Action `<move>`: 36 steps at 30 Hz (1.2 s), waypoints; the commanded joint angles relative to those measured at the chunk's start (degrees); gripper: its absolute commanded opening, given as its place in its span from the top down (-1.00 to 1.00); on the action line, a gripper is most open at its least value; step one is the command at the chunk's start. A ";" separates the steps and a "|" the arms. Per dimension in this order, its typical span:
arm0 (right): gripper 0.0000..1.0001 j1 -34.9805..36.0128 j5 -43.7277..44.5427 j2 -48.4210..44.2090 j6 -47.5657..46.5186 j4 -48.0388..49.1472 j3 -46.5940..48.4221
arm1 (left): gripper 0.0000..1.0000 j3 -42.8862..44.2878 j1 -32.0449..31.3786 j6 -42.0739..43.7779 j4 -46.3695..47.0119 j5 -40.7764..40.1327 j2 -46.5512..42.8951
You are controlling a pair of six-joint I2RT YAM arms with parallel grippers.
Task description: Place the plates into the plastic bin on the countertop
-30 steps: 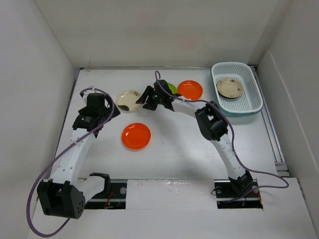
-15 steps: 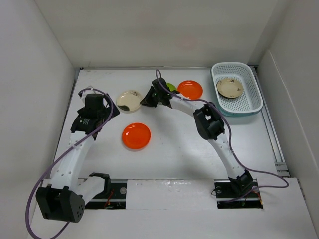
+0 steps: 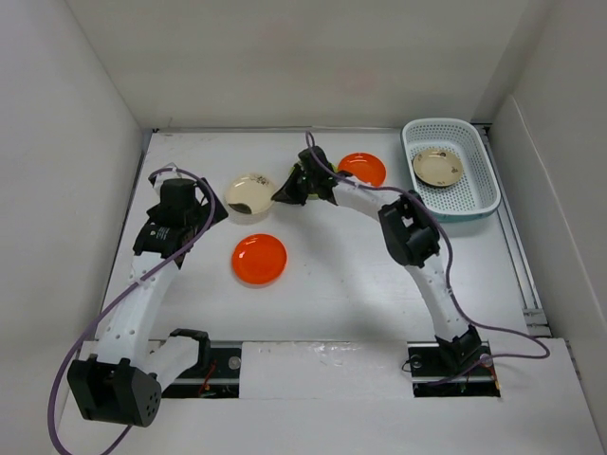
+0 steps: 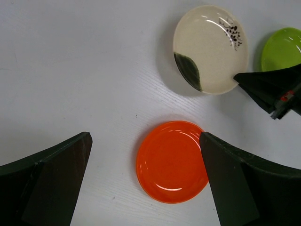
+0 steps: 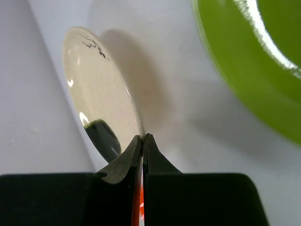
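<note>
A cream plate point(image 3: 248, 194) with a dark leaf mark is just lifting off the countertop point(image 3: 332, 284), also showing in the left wrist view point(image 4: 209, 47). My right gripper point(image 3: 283, 194) is shut on its right rim; the plate's edge point(image 5: 99, 94) runs into the closed tips point(image 5: 142, 137). Just right of that lies a lime green plate point(image 5: 254, 61), largely hidden under the right arm from above. One orange plate point(image 3: 259, 259) sits below my left gripper point(image 4: 146, 141), which hangs wide open and holds nothing. A second orange plate point(image 3: 362, 170) lies at the back. The plastic bin point(image 3: 474, 204) holds another cream plate point(image 3: 437, 167).
White walls close in the countertop on the left, back and right. The bin stands in the back right corner. The right arm's elbow point(image 3: 408, 237) and a purple cable arch over the middle of the surface.
The right gripper's jaws have closed on the cream plate's rim, and the plate has shifted slightly right. The left arm has barely moved.
</note>
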 commanded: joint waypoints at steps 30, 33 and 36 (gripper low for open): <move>1.00 -54.44 4.93 -32.18 -11.12 4.93 -34.68 | -0.99 0.80 0.04 2.89 2.67 5.20 -1.34; 1.00 -54.45 4.41 -32.17 -12.26 4.40 -34.68 | -0.99 0.80 0.04 2.89 2.67 5.72 -1.33; 0.40 -54.45 4.41 -33.22 -12.27 3.79 -34.15 | -0.99 0.80 0.04 2.89 2.67 5.73 -0.80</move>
